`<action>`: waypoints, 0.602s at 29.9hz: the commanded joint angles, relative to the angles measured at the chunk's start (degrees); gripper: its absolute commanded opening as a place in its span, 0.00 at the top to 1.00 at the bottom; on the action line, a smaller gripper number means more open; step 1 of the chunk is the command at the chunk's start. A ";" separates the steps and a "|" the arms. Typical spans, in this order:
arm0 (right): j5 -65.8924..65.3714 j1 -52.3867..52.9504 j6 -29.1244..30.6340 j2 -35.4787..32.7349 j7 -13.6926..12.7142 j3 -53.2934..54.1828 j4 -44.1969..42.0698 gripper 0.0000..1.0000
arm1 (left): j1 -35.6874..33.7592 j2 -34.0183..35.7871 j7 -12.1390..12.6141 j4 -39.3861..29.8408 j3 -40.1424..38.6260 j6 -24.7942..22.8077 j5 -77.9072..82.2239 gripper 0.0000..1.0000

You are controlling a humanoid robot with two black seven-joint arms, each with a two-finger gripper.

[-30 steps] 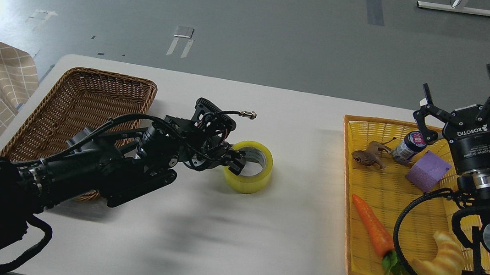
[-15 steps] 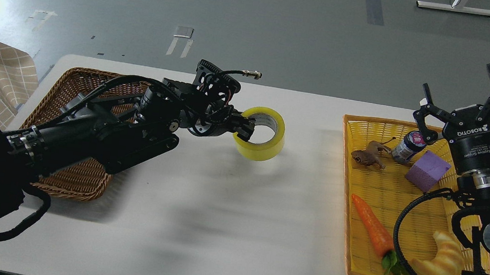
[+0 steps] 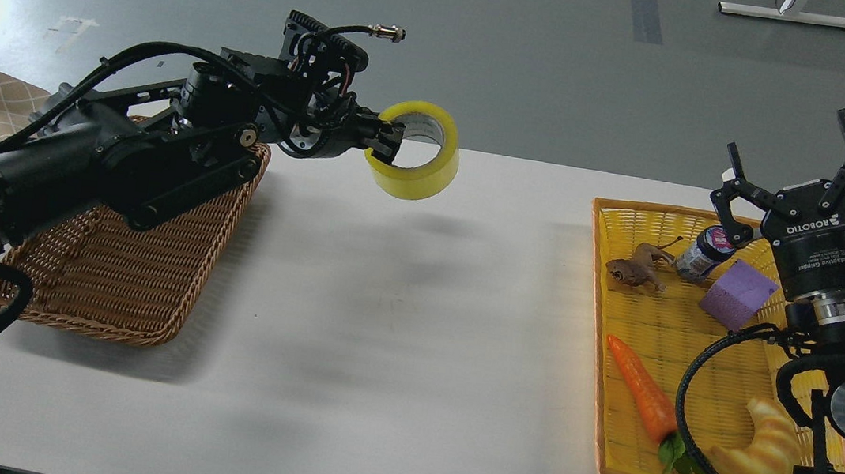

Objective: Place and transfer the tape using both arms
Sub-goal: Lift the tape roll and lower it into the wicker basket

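Observation:
The tape [image 3: 420, 173] is a wide yellow roll with a grey-white core. My left gripper [image 3: 384, 143] is shut on the roll's near wall, one finger inside the core and one outside, and holds it in the air above the white table [image 3: 396, 329], right of the brown wicker basket [image 3: 124, 274]. My right gripper [image 3: 816, 170] stands upright at the far right over the yellow tray [image 3: 602, 337], its fingers spread open and empty.
The yellow tray holds a carrot [image 3: 640, 389], a croissant [image 3: 764, 447], a purple block [image 3: 738, 295], a small jar [image 3: 703, 253] and a brown toy animal [image 3: 634, 269]. The brown wicker basket lies under my left arm.
My left gripper has lifted the tape off the table and carried it up and a little left. The right arm has not moved.

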 commanded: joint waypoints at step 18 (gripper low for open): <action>0.00 0.53 0.00 0.02 0.00 -0.01 -0.36 0.00 | 2.02 15.57 -4.50 3.17 1.12 0.00 0.00 1.00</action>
